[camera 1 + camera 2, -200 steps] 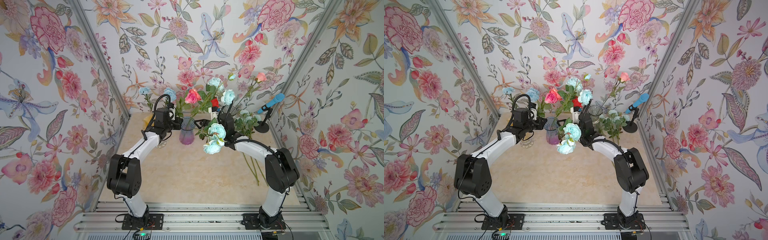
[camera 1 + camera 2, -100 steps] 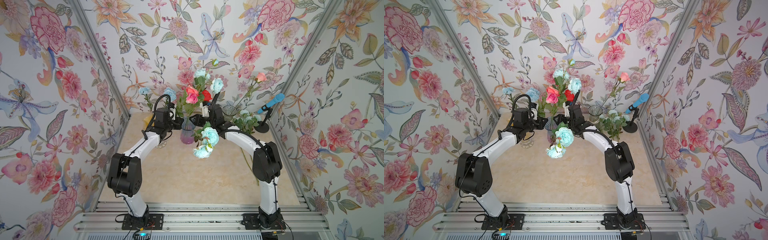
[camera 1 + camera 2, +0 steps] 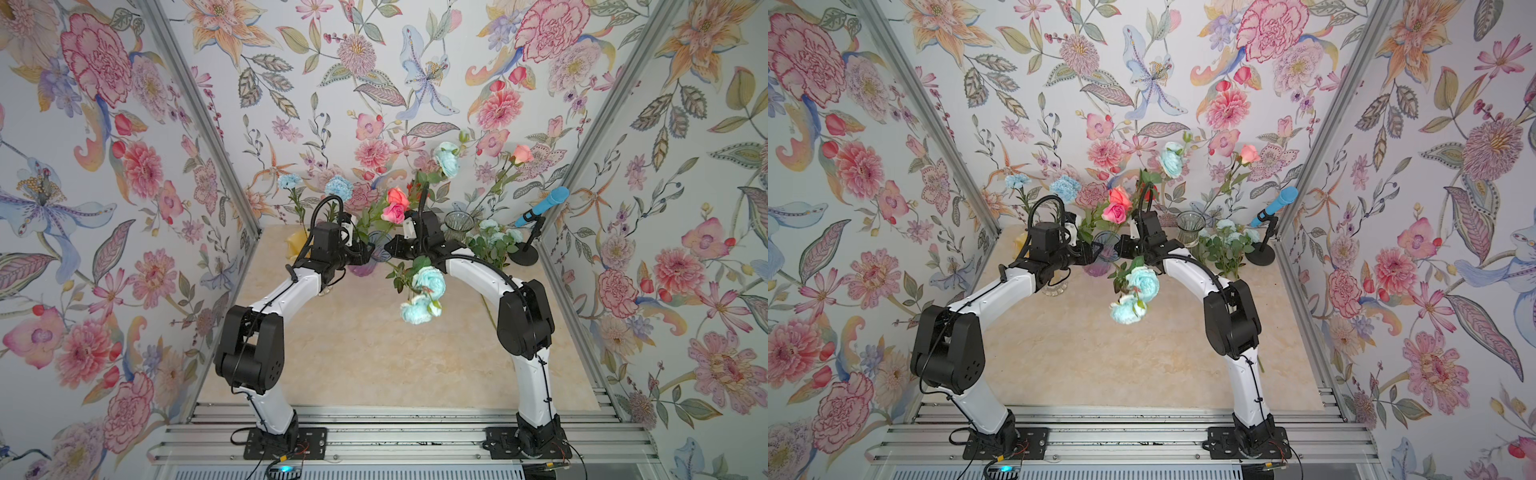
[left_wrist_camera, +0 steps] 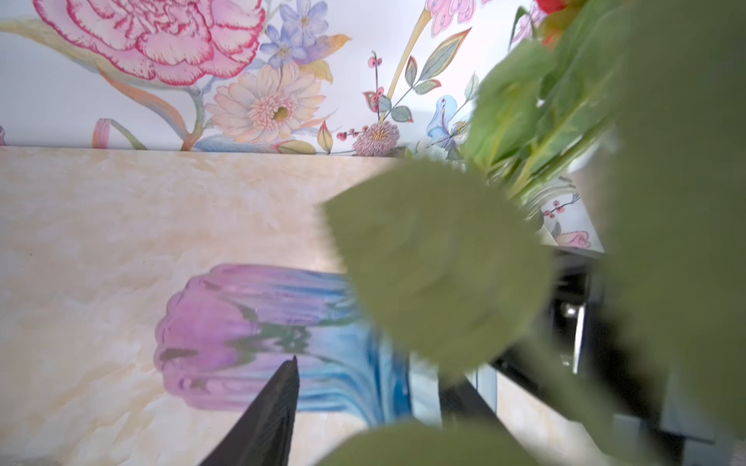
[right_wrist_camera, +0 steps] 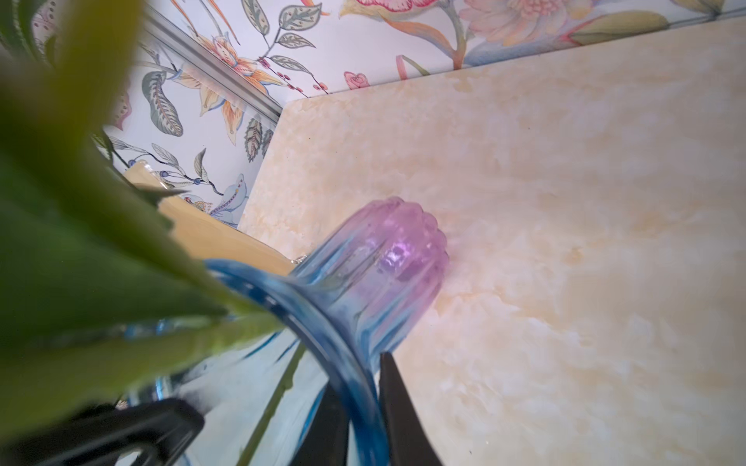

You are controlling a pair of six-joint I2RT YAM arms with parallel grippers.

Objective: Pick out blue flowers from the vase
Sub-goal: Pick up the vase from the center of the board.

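The vase point(image 3: 362, 269), blue glass with a purple base, stands at the back of the table in both top views point(image 3: 1096, 268). Out of it lean pale aqua blue flowers point(image 3: 428, 281) point(image 3: 1144, 282), with one bloom high up point(image 3: 446, 160), among pink roses point(image 3: 394, 210). My right gripper point(image 5: 359, 375) point(image 3: 392, 246) is shut on the vase's blue rim point(image 5: 323, 322), one finger inside and one outside. My left gripper point(image 4: 373, 375) point(image 3: 368, 251) stands open astride the vase's neck point(image 4: 343, 363); leaves hide part of it.
Two sky-blue carnations point(image 3: 338, 188) rise behind the left arm. A clear glass vase point(image 3: 459, 224) with an orange rose point(image 3: 521, 153), an aqua spray point(image 3: 494, 237) lying on the table and a blue microphone point(image 3: 544, 201) are at the back right. A yellow object point(image 3: 297, 241) is at the back left.
The right arm swung left to the vase and its gripper shut on the rim. The left gripper opened at the vase's neck. The flowers swayed.
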